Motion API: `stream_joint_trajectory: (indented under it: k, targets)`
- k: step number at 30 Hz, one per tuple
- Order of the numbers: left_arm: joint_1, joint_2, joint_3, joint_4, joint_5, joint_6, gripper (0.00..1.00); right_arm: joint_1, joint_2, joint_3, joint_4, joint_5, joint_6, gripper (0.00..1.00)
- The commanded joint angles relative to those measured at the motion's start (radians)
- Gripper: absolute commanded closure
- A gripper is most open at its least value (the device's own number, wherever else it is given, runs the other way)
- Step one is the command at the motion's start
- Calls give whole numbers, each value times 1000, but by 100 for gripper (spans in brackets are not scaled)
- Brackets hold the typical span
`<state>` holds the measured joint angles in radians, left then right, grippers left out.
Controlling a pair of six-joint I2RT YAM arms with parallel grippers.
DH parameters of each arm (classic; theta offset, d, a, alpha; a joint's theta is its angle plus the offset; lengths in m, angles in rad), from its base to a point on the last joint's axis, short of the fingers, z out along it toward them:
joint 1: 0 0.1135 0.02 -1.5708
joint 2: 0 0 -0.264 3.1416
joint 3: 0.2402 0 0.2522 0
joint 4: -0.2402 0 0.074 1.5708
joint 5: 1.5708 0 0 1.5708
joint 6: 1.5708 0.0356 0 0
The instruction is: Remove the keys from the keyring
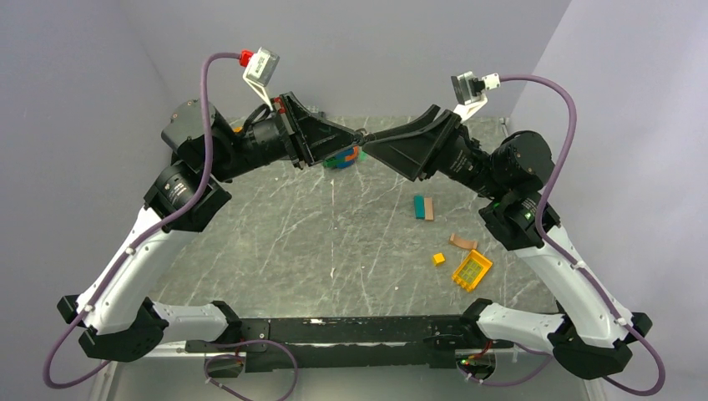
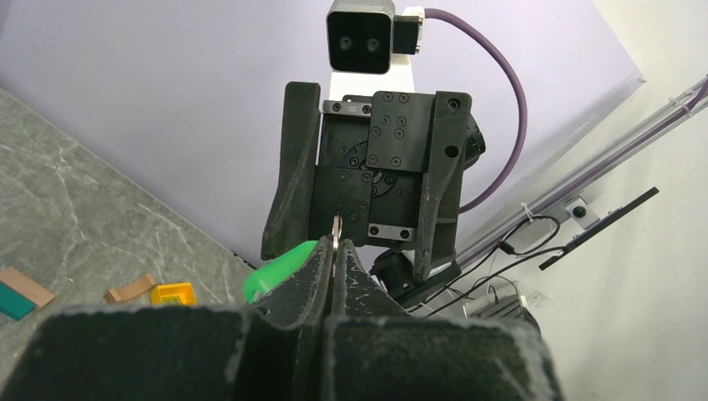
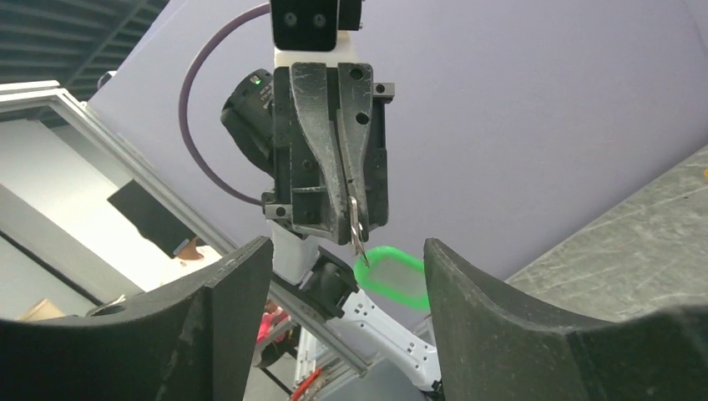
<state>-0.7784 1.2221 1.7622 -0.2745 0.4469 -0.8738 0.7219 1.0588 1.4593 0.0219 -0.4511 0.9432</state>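
High above the back of the table my two grippers meet tip to tip. My left gripper [image 2: 336, 245] is shut on the keyring [image 2: 336, 227], whose thin metal edge pokes out between its fingertips. A green key tag [image 2: 280, 267] hangs from the keyring just beside the left fingers. In the right wrist view the same metal piece [image 3: 356, 225] juts from the shut left fingers, with the green tag [image 3: 392, 277] below it. My right gripper [image 3: 346, 276] faces it with its fingers wide apart and nothing between them. From above, green, blue and orange bits [image 1: 344, 157] show under the meeting point.
On the grey marble table [image 1: 275, 242] lie a teal block beside a tan block [image 1: 423, 207], a tan piece [image 1: 462, 242], a small yellow block [image 1: 438, 258] and a yellow tray-like piece [image 1: 472, 269], all right of centre. Purple-grey walls close in the back and sides.
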Motion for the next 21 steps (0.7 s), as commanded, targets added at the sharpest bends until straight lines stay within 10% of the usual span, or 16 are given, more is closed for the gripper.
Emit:
stream_joint_trajectory:
  k: [1, 13, 21]
  targets:
    - [-4, -4, 39, 41, -8, 19, 100, -5, -32, 34, 0, 2, -32, 29]
    - [-5, -7, 42, 51, -7, 4, 100, -43, -49, -1, 65, -9, 16, 58]
    - [-4, -15, 33, 65, -6, -2, 100, -43, -30, -6, 84, -17, 37, 59]
